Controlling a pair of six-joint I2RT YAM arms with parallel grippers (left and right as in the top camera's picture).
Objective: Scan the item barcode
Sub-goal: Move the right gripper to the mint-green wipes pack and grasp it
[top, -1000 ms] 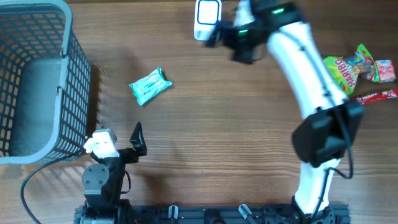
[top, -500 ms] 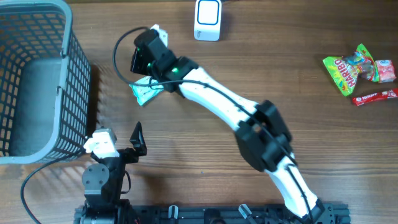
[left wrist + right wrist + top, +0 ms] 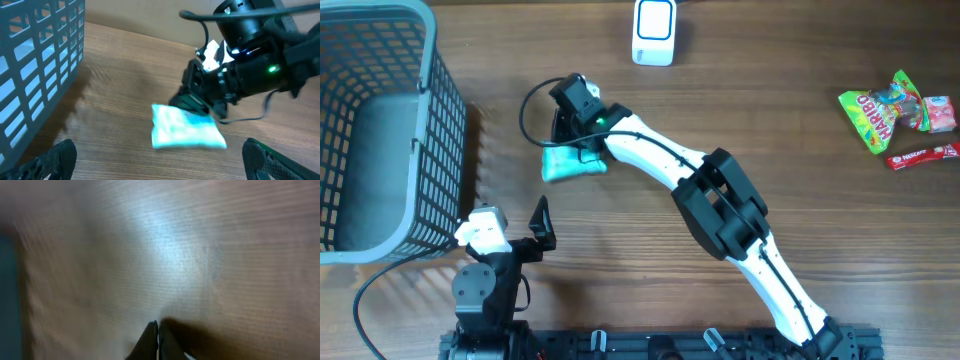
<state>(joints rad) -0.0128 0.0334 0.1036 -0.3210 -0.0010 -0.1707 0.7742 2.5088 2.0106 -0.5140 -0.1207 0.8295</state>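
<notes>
Teal packet (image 3: pixel 573 163) flat on the desk left of centre, near the basket (image 3: pixel 440 130), right claw (image 3: pixel 567 140) fingers pressed together at its far edge, hold on it unclear, left claw (image 3: pixel 512 225) spread wide, empty, by the front edge, scanner (image 3: pixel 653 30) at the far edge.

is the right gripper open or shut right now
Shut: the right gripper shows fingertips pressed together in its wrist view. Whether it pinches the teal packet cannot be told.
</notes>
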